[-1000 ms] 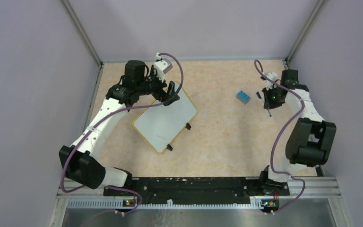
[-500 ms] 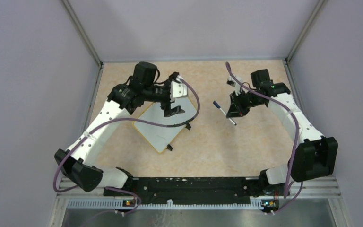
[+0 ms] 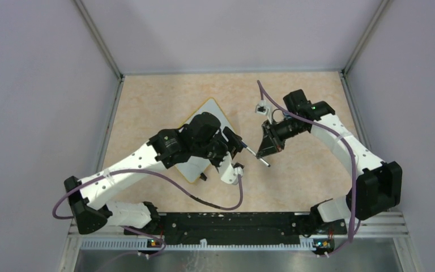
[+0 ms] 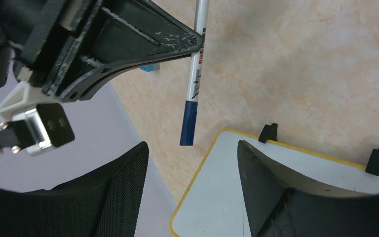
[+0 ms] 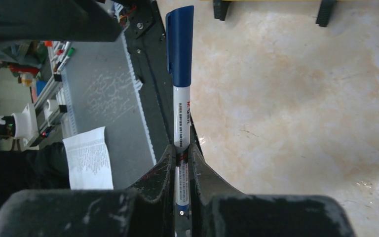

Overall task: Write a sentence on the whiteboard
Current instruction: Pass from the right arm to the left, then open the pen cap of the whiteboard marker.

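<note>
The whiteboard lies tilted at the table's centre-left, mostly under my left arm. Its white face and yellow rim show in the left wrist view. No lettering shows on the parts I see. My right gripper is shut on a white marker with a blue cap, the cap pointing toward my left gripper. In the right wrist view the marker is pinched between the fingers of the right gripper. My left gripper is open, and the capped end hangs just beyond its jaws.
Two black clip feet sit on the board's edge. A sliver of blue block peeks from behind my right gripper. The black and metal rail runs along the near edge. Purple walls close in the left, back and right.
My right arm carried the marker left from beside the blue block to the table's middle. My left arm swung from the board's far corner over to its near right, facing the marker.
</note>
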